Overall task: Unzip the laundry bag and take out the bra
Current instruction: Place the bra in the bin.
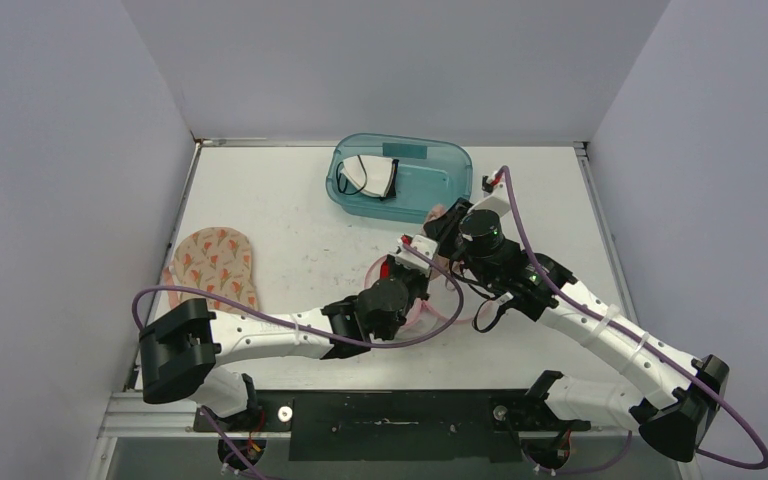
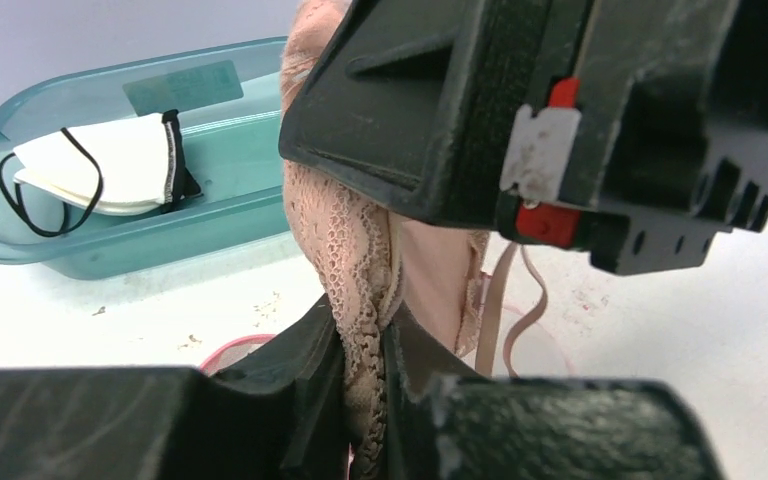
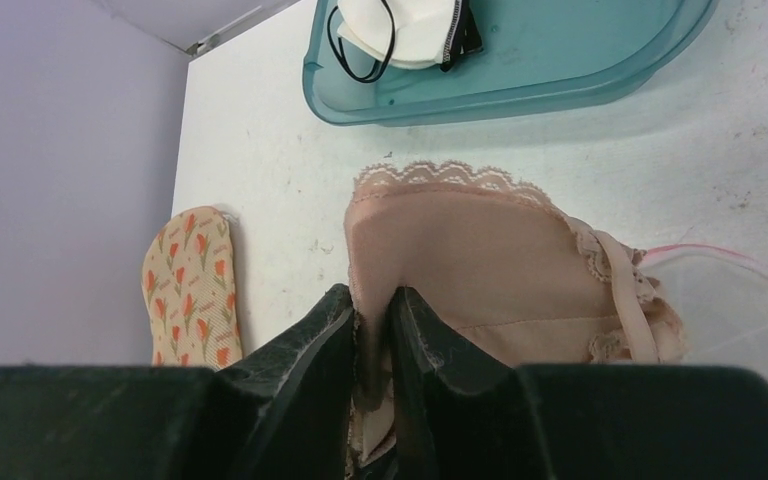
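Observation:
A beige-pink lace bra (image 3: 480,265) hangs between both grippers above the table. In the right wrist view my right gripper (image 3: 372,330) is shut on the bra's smooth cup edge. The left wrist view shows my left gripper (image 2: 365,375) shut on its lace edge (image 2: 345,240), directly below the right gripper's black body (image 2: 560,110). From above, only a scrap of the bra (image 1: 438,213) shows by the right gripper (image 1: 442,226); the left gripper (image 1: 400,272) sits just below it. The clear mesh laundry bag (image 1: 430,312) with a pink rim (image 2: 235,348) lies flat under the arms.
A teal plastic bin (image 1: 440,190) at the back holds a white bra with black trim (image 1: 370,176). A tan cloth piece with orange flowers (image 1: 215,262) lies at the table's left edge. Grey walls close in on both sides and the back.

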Controlling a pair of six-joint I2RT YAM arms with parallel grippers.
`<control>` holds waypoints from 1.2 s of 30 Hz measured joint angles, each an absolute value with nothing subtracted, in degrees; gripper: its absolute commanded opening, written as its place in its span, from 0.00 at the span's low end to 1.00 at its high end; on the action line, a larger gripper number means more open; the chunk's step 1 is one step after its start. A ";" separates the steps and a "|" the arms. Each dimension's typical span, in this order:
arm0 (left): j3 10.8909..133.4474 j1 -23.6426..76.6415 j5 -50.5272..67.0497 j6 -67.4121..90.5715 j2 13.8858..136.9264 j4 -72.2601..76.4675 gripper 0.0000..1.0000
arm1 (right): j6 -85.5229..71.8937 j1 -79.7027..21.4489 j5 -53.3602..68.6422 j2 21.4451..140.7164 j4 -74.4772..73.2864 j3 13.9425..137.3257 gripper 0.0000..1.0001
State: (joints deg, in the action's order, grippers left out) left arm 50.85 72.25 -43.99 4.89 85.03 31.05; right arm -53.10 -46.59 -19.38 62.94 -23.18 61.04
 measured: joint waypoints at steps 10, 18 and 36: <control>50.83 72.36 -46.11 4.93 84.99 30.94 0.00 | -47.27 -46.59 -17.04 61.45 -23.59 62.04 0.96; 50.81 72.29 -45.74 7.53 82.91 31.05 0.00 | -38.19 -46.44 -18.06 58.28 -28.03 68.05 0.90; 54.22 39.81 -15.42 43.68 80.73 24.62 0.00 | -32.25 -46.54 -9.06 18.63 -7.09 28.32 0.94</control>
State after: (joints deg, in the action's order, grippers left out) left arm 54.22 39.81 -15.42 43.68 80.73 24.62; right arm -32.25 -46.54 -9.06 18.63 -7.09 28.32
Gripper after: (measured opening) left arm 0.054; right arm 0.931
